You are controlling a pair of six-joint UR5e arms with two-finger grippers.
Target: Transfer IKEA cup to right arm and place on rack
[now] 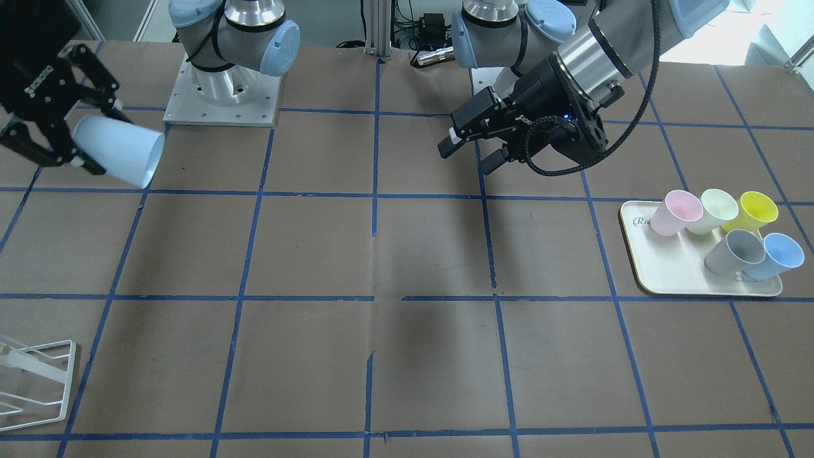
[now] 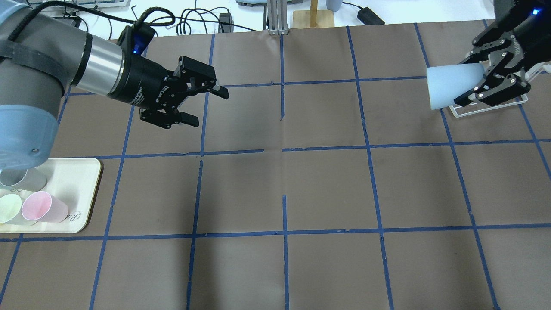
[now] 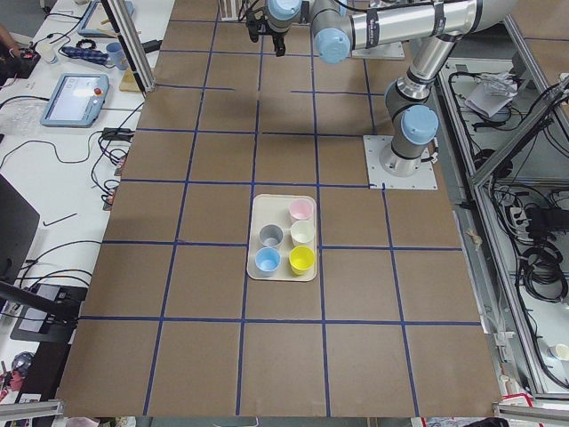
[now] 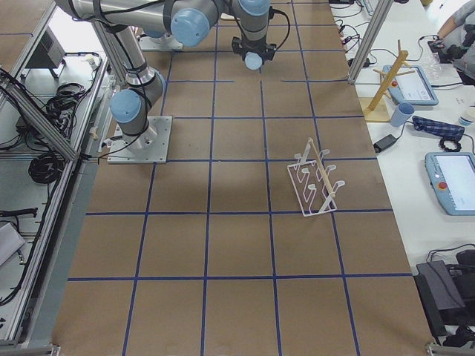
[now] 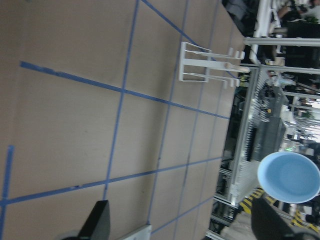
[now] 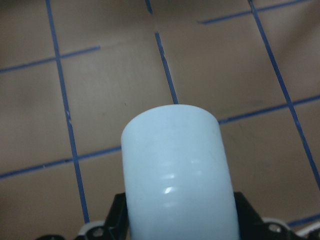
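Rack: white wire-frame rack (image 1: 68, 381), lower left, standing on the brown table (image 1: 305, 254).
Left pincer (image 1: 467, 158): spread, empty, upper centre-right.
Cup: pale sky-blue tapered plastic cup (image 1: 117, 159), upper left, sideways, pinched by right pincer (image 1: 102, 137).

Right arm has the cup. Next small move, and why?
Probably carry the IKEA cup toward the rack and tip its mouth down. The right gripper is shut on it, held sideways in the air, off the rack; the left gripper is open and empty.
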